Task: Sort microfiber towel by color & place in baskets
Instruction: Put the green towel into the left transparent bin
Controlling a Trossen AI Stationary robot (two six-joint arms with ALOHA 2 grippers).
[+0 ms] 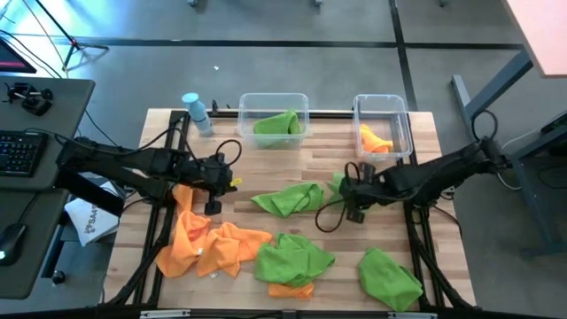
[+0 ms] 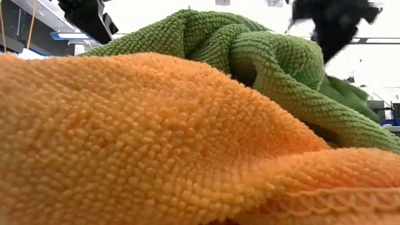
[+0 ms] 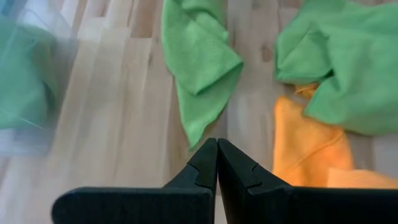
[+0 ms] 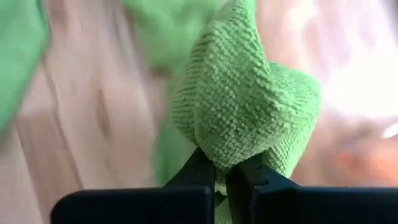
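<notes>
On the left the left gripper (image 1: 213,188) hovers with fingers pressed together and empty above the orange towels (image 1: 213,244) heaped near the table's (image 1: 292,208) front-left, none of them sorted. Two green towels (image 1: 292,259) also lie loose at the front. Behind, the wider basket (image 1: 274,118) holds one green towel and the narrower basket (image 1: 383,125) one orange – an early stage, I judge – while the right gripper (image 4: 221,167) pinches a fold of the green towel (image 1: 291,198) at mid-table.

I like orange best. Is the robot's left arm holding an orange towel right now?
No. The left gripper has its jaws pressed together with nothing between them, and the orange towel lies apart on the table.
</notes>
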